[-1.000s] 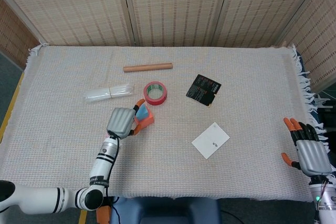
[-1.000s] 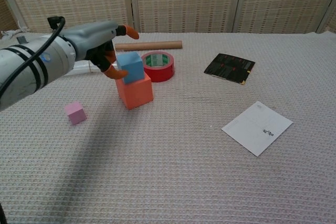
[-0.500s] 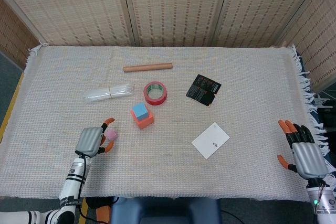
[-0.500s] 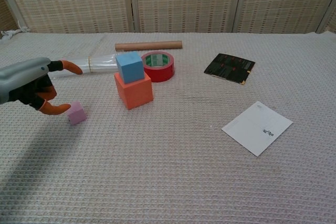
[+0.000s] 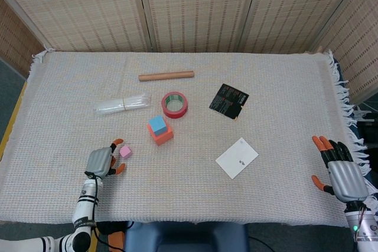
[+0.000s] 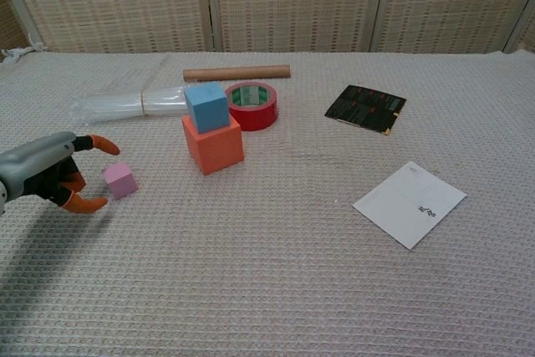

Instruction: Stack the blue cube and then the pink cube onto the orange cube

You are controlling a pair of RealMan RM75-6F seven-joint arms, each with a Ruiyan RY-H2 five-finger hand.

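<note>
Chest view: left robot hand (image 6: 52, 180) lower, nearer pink cube (image 6: 119, 180).

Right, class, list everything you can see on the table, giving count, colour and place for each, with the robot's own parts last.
blue cube: one, blue, stacked on the orange cube.
orange cube: one, orange, left of centre.
pink cube: one, pink, on the cloth just beyond the left hand's fingertips.
tape roll: one, red, right of the stack.
tube: one, brown, at the back.
plastic bundle: one, clear, back left.
black card: one, right of the tape.
white card: one, front right.
tablecloth: one, pale, woven.
left hand: open, beside the pink cube.
right hand: open, at the right edge.
</note>
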